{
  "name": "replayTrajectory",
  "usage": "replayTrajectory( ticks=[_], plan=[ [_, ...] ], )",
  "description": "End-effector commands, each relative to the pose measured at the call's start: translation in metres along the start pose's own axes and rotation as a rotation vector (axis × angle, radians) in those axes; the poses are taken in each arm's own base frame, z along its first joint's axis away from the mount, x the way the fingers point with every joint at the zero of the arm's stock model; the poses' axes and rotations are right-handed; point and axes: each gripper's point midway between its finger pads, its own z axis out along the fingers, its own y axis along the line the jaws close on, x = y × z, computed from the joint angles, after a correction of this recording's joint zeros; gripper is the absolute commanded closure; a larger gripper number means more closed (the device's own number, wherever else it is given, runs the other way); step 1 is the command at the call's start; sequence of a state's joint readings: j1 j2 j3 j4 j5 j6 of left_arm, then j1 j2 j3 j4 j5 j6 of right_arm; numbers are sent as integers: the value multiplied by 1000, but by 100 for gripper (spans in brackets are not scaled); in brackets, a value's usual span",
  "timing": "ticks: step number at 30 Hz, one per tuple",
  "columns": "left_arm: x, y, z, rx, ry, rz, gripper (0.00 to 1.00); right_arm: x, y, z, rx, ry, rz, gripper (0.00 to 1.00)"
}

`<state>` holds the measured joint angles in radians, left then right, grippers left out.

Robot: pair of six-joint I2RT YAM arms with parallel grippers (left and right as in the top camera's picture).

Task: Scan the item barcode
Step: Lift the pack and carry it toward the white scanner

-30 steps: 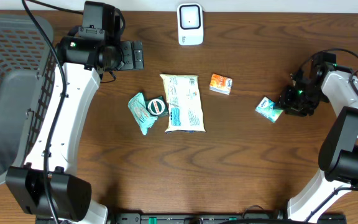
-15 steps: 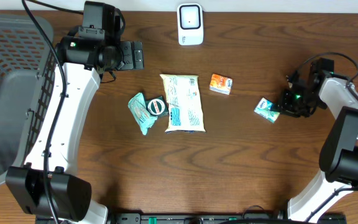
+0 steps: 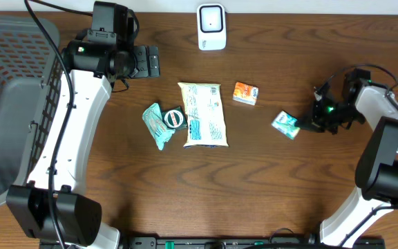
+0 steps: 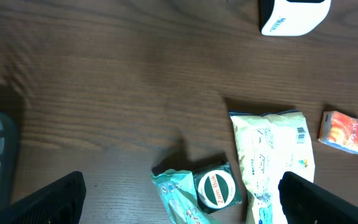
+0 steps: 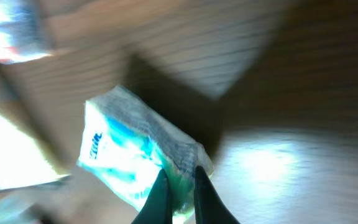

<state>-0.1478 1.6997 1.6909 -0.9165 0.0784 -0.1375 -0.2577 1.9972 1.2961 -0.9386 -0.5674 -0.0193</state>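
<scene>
– Jaws on my right gripper (image 3: 305, 125) are pressed together, pinching one edge of the small teal-and-white packet (image 3: 285, 124). On the right wrist camera the two fingertips (image 5: 161, 191) nip its corner, and the rest of the packet sticks out up and to the left. That view is blurred, so I can't read any print on it.

– Where is it relative to the scanner?

– Well apart. The white scanner (image 3: 211, 26) stands at the far edge of the table (image 3: 268, 180), about the middle. The packet is over on the right side, nearer the robot's base. I can't tell whether it is clear of the wood.

– Anything between them?

– A small orange box (image 3: 245, 93) lies between the packet and the scanner, close by the straight line. Left of that is a long pale pouch (image 3: 202, 115). Just beside the pouch's left edge is a small dark-green packet with a round label (image 3: 174, 117), which lies beside a teal wrapper (image 3: 155, 126).

– And your left side?

– My left gripper (image 3: 148, 62) hangs over the far left part of the table, jaws spread wide with nothing between them. Its camera looks down on the dark-green packet, the pouch and the orange box. A grey mesh basket (image 3: 9, 104) fills the left border.
</scene>
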Motion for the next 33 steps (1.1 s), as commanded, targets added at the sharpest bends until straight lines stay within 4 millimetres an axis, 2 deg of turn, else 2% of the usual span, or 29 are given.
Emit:
replayTrajectory(
  ticks=[1, 5, 9, 10, 15, 29, 31, 33],
  plan=[
    [-3, 1, -5, -7, -14, -6, 2, -22, 71, -31, -316, -39, 3, 99],
    [-3, 1, -5, -7, -14, -6, 3, -29, 103, -51, -486, -22, 120, 99],
    [-3, 1, -5, -7, -14, -6, 2, -34, 120, -61, -604, 15, 243, 99],
    [-3, 1, -5, -7, -14, -6, 2, -34, 130, -69, -678, 36, 269, 99],
    [-3, 1, -5, -7, -14, -6, 2, -33, 168, -110, -993, 74, 156, 99],
    [-3, 1, -5, -7, -14, -6, 2, -34, 170, -107, -977, 103, 204, 99],
    [-3, 1, -5, -7, -14, -6, 3, -37, 167, -94, -907, 77, 186, 99],
    [-3, 1, -5, -7, -14, -6, 2, -41, 161, -71, -772, 30, 154, 99]
  ],
)
